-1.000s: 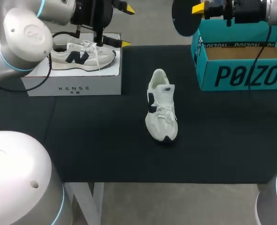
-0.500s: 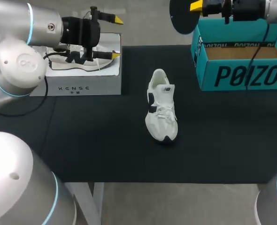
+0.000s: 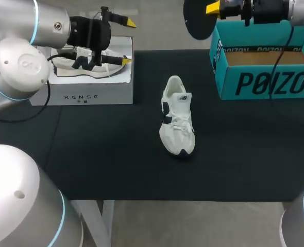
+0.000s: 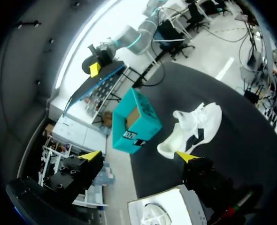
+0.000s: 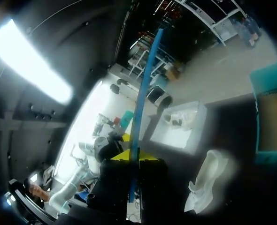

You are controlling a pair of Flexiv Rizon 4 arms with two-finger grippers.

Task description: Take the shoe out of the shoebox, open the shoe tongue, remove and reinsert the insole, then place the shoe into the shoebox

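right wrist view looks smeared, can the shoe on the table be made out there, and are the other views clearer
Right wrist view: the shoe is hazy but can be made out, and strong glare washes out one side; head view: evenly lit, the shoe crisp; left wrist view: sharp, but bent by the fisheye.

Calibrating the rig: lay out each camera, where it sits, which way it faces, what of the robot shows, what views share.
Head: above and behind, looking down on the table; left arm and right arm enter from its sides.
Left wrist: over the white shoebox, facing across to the teal box; open jaws' yellow tips show.
Right wrist: near the teal box, facing the white shoebox; its dark wrist end shows.
Shared: the loose shoe, in all three.
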